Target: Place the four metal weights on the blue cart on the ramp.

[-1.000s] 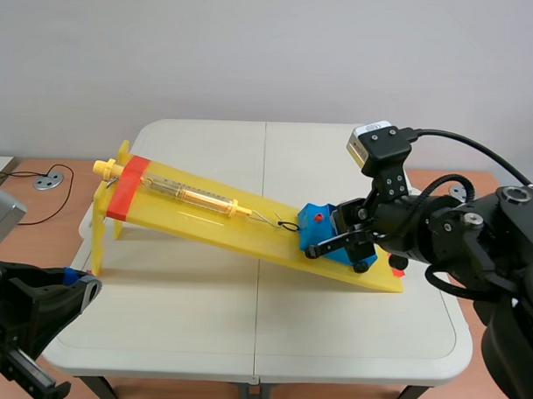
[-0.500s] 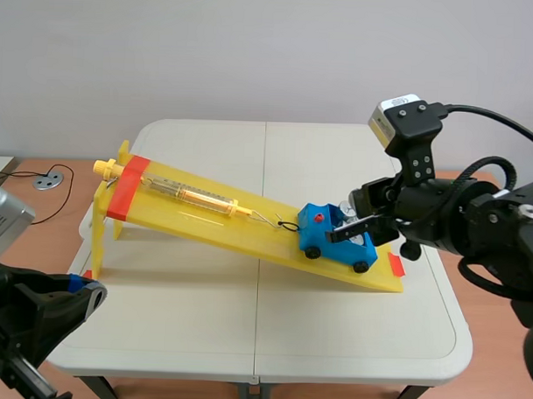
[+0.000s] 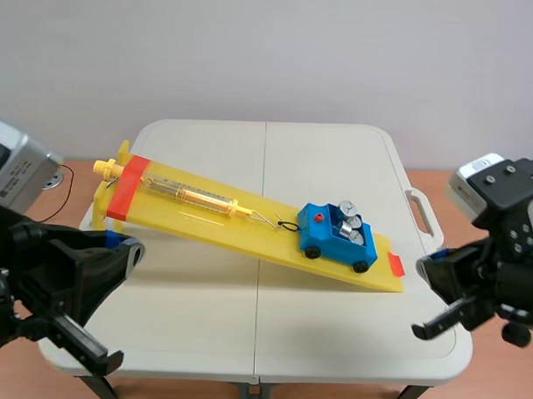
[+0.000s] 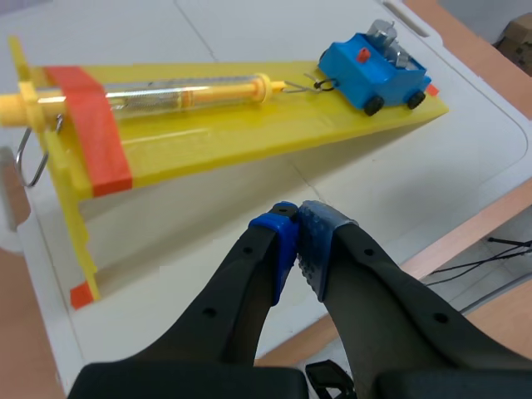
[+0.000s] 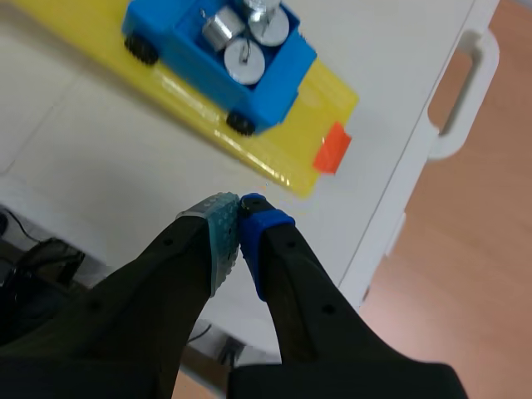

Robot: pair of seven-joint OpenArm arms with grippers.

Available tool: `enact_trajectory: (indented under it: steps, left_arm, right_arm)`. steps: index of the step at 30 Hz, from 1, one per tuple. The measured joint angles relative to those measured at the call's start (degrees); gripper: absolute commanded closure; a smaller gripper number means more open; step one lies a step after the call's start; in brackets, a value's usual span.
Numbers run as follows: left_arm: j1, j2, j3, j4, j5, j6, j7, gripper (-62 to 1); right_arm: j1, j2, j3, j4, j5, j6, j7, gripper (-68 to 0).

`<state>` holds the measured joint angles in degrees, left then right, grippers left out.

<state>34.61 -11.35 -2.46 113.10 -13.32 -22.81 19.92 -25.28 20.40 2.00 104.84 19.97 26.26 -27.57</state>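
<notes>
The blue cart (image 3: 336,240) sits low on the yellow ramp (image 3: 213,217), hooked to a spring scale tube (image 3: 190,194). Shiny metal weights (image 3: 350,222) stand in its bed. In the right wrist view the cart (image 5: 199,73) and the weights (image 5: 244,33) lie ahead of my right gripper (image 5: 239,218), which is shut on nothing. That gripper (image 3: 425,260) hangs off the ramp's low end, over the table's right edge. My left gripper (image 4: 295,239) is shut and empty, held near the table's front left (image 3: 127,247). From there the cart (image 4: 376,69) is far ahead.
The ramp's tall end has an orange-red band (image 3: 127,188) and stands on yellow legs (image 3: 100,237). An orange tab (image 5: 332,149) marks the ramp's low corner. The white table (image 3: 271,331) has a handle (image 5: 462,91) on its right side and a centre seam.
My right gripper let go over the cart and pulled back to the right and slightly up, leaving the weights in the cart. My left arm rose and came inward.
</notes>
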Motion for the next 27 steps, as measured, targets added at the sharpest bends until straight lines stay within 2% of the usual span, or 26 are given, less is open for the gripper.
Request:
enact_trajectory:
  steps: [7,12,17,22,27]
  left_arm:
    - [-6.10,2.67,7.32,0.00,8.72,0.33,0.04,-2.7]
    - [-11.50,4.44,11.08,-1.20,14.86,2.43,0.00,-2.7]
    - [-16.52,5.81,12.39,-5.79,18.82,4.68,-0.39,-2.7]
    - [-20.96,5.81,12.63,-11.98,21.40,6.95,-0.46,-2.7]
    - [-24.26,6.14,12.61,-17.94,23.61,9.51,-0.50,-2.7]
  right_arm:
    - [-12.44,0.39,8.63,5.57,2.16,3.63,0.04,-0.6]
    - [-20.22,0.39,12.79,7.37,2.58,5.46,0.00,-0.6]
    - [-27.08,0.39,14.82,7.41,2.60,7.37,0.02,-0.6]
    - [-32.17,0.39,16.13,7.41,2.58,7.65,0.02,-0.6]
    - [-33.51,0.37,17.03,7.41,2.58,7.63,0.02,-0.6]
